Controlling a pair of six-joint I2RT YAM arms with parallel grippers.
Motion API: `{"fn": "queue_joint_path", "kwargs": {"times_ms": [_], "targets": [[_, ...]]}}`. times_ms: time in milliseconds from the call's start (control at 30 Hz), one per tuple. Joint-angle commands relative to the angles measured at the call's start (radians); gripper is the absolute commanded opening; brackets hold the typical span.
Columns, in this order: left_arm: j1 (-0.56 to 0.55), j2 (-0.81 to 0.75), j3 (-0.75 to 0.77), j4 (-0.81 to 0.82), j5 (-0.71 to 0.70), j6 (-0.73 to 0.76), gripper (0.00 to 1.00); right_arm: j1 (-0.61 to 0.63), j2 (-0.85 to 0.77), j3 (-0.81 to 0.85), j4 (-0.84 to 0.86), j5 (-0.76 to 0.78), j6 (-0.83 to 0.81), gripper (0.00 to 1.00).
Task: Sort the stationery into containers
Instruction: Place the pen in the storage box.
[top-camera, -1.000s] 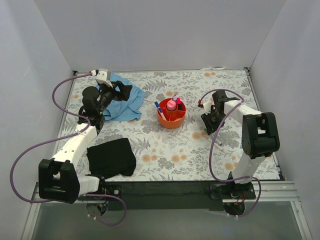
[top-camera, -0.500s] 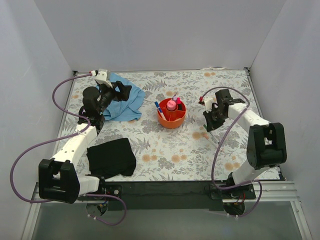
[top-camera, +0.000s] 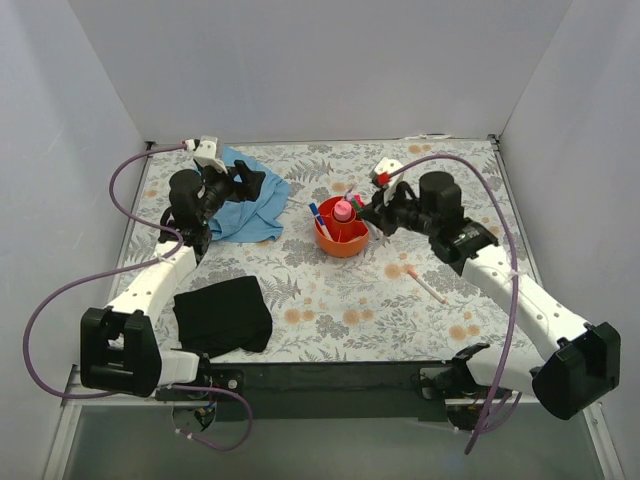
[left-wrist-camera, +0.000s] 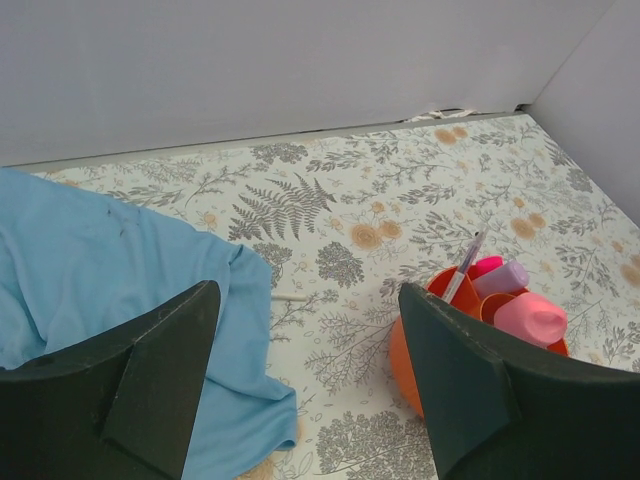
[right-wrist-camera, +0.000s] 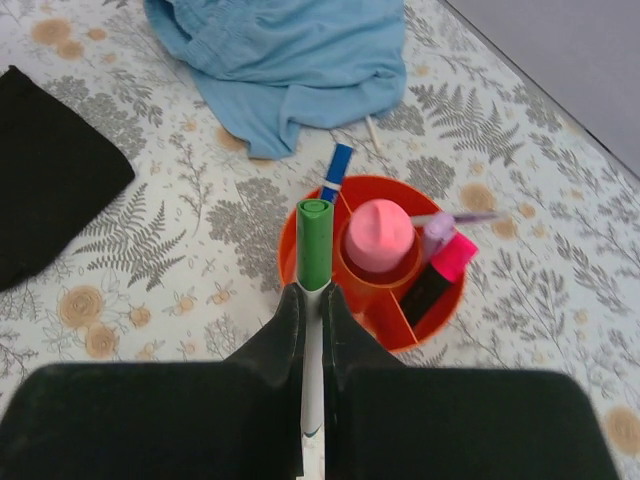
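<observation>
My right gripper (right-wrist-camera: 313, 295) is shut on a thin white marker with a green cap (right-wrist-camera: 314, 238) and holds it over the right part of the orange divided bowl (right-wrist-camera: 440, 312). In the top view this gripper (top-camera: 366, 213) is at the bowl's (top-camera: 343, 245) right edge. The bowl holds a small pink bottle (right-wrist-camera: 378, 232) in its centre well, a pink highlighter (right-wrist-camera: 445, 265), a lilac stick (right-wrist-camera: 440, 224) and a blue-capped marker (right-wrist-camera: 335, 170). A red-capped marker (top-camera: 427, 285) lies on the table to the right. My left gripper (left-wrist-camera: 308, 300) is open and empty above the blue cloth's edge.
A blue cloth (top-camera: 245, 205) lies left of the bowl, with a thin white stick (left-wrist-camera: 288, 297) beside its edge. A black cloth (top-camera: 222, 313) lies at the front left. White walls close the table on three sides.
My right arm has swung from the right side of the table to the bowl, carrying the green-capped marker. The left arm has barely moved.
</observation>
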Motion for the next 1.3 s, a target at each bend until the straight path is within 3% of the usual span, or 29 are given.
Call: {"fn": "queue_joint_path", "kwargs": {"times_ms": [0,167,267,700,1267], "targets": [[0.003,0.032,0.075,-0.063,-0.012,-0.002,0.72,0.138,-0.009,-0.118,0.466,0.201,0.072,0.01],[0.003,0.092,0.12,-0.116,-0.023,0.036,0.72,0.199,0.07,-0.183,0.746,0.214,0.124,0.01],[0.003,0.125,0.144,-0.126,-0.027,0.054,0.72,0.203,0.122,-0.183,0.821,0.18,0.144,0.01],[0.004,0.193,0.195,-0.141,-0.049,0.087,0.72,0.203,0.283,-0.249,1.012,0.142,0.198,0.01],[0.003,0.191,0.174,-0.147,-0.044,0.077,0.72,0.18,0.458,-0.235,1.079,0.144,0.143,0.01]]}}
